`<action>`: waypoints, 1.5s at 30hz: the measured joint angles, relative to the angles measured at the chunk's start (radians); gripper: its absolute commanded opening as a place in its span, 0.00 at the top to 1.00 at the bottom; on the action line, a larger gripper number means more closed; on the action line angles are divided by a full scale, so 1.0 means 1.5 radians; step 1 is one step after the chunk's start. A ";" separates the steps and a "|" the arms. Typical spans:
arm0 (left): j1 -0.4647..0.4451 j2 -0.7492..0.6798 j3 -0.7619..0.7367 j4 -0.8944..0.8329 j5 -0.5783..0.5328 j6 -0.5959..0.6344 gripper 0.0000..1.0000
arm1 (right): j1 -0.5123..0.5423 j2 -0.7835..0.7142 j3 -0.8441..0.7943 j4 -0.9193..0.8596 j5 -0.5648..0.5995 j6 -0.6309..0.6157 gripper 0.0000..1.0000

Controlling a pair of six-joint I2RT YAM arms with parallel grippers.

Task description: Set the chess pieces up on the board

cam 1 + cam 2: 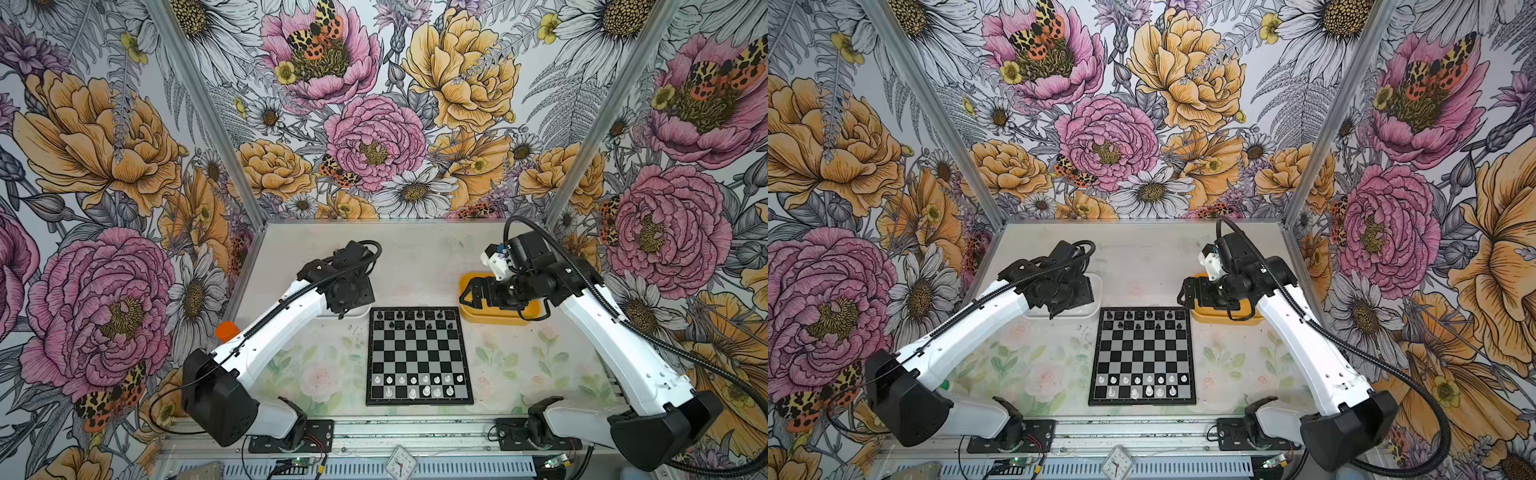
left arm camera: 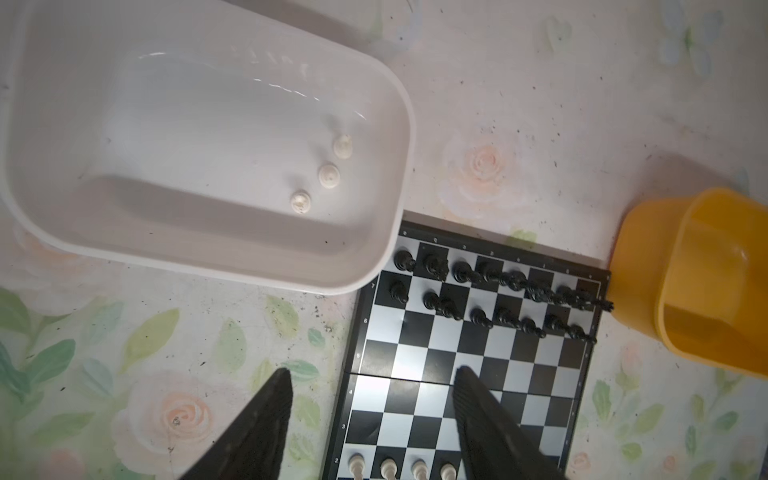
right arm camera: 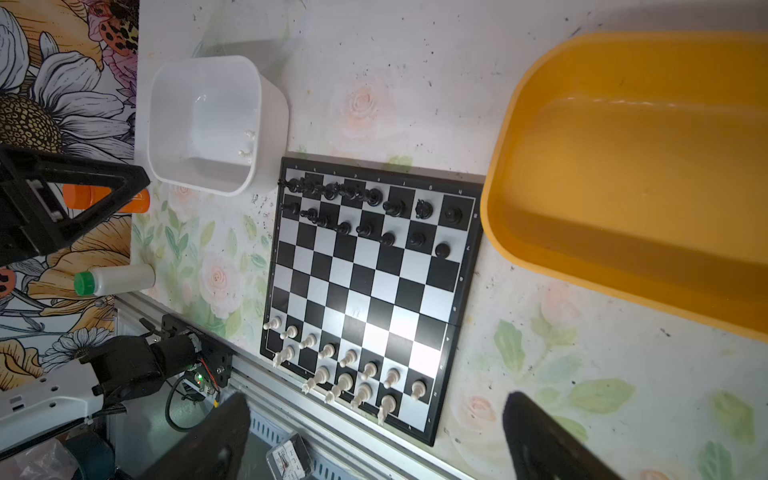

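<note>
Left gripper (image 2: 372,372): fingers parted, nothing between them. In both top views we see it above the near edge of the white tray (image 2: 400,124), just beside the far left corner of the board (image 1: 417,345). In the left wrist view one finger shows against the table mat and the other against the board's squares.

Right gripper (image 3: 378,397): fingers wide apart, holding nothing. In both top views it hangs over the yellow tray (image 3: 498,216), which sits just beside the board's far right corner.

Chess pieces: the black pieces (image 3: 453,214) stand along the two far rows of the board, well clear of both grippers. The white pieces (image 3: 349,357) fill the second row from the near edge, and the nearest row is only partly filled. We count three more white pieces (image 2: 328,174) lying in the white tray, close to the left gripper.

Surface: a pale mat printed with roses and green leaves, speckled with dark marks. The board lies flat at its middle. An orange-capped bottle (image 1: 226,330) and a green-capped white bottle (image 3: 114,278) sit at the left edge.

Room: walls papered with large pink and yellow flowers. An aluminium rail runs along the front, and a small clock (image 1: 400,462) rests on it.
</note>
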State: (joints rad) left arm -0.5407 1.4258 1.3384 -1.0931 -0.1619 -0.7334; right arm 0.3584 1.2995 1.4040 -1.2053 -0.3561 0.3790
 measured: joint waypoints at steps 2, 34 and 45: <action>0.027 0.031 0.031 -0.002 -0.002 0.020 0.44 | 0.002 0.041 0.027 0.015 0.000 -0.003 0.03; 0.123 0.413 0.224 -0.006 0.050 0.217 0.70 | -0.007 0.243 0.233 0.054 -0.004 -0.007 0.03; 0.128 0.442 0.237 -0.006 0.068 0.232 0.72 | -0.009 0.243 0.233 0.054 0.007 -0.002 0.03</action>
State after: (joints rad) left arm -0.3492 2.0892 1.6936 -1.1023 -0.0601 -0.3847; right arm 0.3454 1.6634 1.7542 -1.1240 -0.3462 0.3763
